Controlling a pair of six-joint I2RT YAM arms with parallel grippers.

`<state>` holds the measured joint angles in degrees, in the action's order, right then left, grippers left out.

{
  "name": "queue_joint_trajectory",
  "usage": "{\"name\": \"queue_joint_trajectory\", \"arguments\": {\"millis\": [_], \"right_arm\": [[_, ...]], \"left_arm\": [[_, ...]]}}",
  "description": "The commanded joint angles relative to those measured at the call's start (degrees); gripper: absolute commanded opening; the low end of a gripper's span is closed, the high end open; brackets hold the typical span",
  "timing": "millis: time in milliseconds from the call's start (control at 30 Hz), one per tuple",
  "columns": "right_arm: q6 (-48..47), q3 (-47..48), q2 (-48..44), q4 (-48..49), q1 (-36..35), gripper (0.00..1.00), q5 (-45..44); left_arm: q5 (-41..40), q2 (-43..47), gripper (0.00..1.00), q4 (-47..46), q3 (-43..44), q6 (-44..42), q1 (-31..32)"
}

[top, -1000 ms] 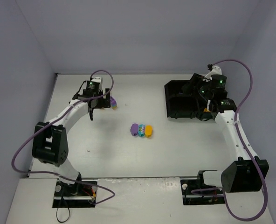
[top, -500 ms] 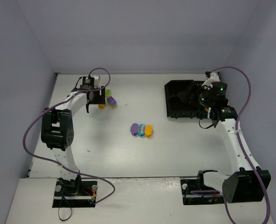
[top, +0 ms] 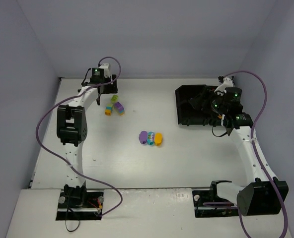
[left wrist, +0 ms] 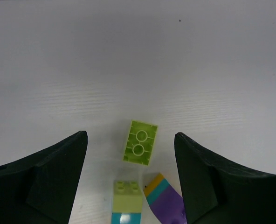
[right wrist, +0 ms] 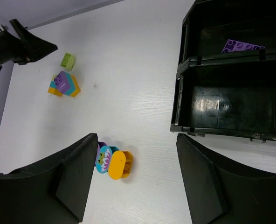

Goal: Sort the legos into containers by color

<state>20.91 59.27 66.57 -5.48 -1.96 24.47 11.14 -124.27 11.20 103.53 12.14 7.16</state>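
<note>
Table (top: 196, 158): pale and flat; carries everything below.
Tray (top: 179, 106): black, divided into compartments, far right part of the table, close to the right edge.
Left gripper (left wrist: 131, 137): over the far left corner; jaws spread wide with nothing pinched.
Right gripper (right wrist: 137, 140): over the tray; jaws spread and empty.
Ovals (top: 150, 138): purple, cyan and orange in a touching row at the table's middle, well apart from the tray.
Print: the cyan oval (right wrist: 102, 160) bears a small picture of a flower.
Purple stack (left wrist: 165, 200): purple with cyan and orange bands, lying tilted near the far left corner.
Lime-cyan stack (left wrist: 127, 200): just beside the purple stack; lime above cyan, cut off by the frame edge.
Purple plate (right wrist: 243, 45): lies flat in the farther of the two compartments the right wrist view shows.
Lime brick (left wrist: 140, 143): alone on the table just beyond the two stacks; seen between the left fingers, untouched; two rings on its upper face.
</note>
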Motion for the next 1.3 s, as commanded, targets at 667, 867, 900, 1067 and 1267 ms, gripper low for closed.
{"name": "queue_joint_trajectory", "arguments": {"millis": [667, 867, 900, 1067, 1267], "right_arm": [[1.15, -1.61, -2.67, 1.96, -0.15, 0.65, 2.07], [1.15, -1.35, -2.93, 2.05, -0.15, 0.65, 2.69], [1.33, -1.17, -2.93, 1.96, -0.15, 0.65, 2.86], [2.29, 1.72, -2.32, 2.05, -0.33, 0.65, 6.11], [4.93, 6.73, 0.49, 2.31, -1.56, 0.65, 11.64]], "left_arm": [[-2.09, -5.29, 0.25, 2.34, 5.20, -6.08, 3.04], [-1.38, -1.51, 0.15, 1.45, 3.09, -6.43, 3.04], [-1.38, -0.72, 0.15, 1.37, 2.82, -6.86, 3.04], [1.68, 8.06, 0.15, -2.05, -0.34, -8.62, 3.04], [12.05, 19.84, 0.14, -2.94, -5.95, -14.40, 4.53]]}}
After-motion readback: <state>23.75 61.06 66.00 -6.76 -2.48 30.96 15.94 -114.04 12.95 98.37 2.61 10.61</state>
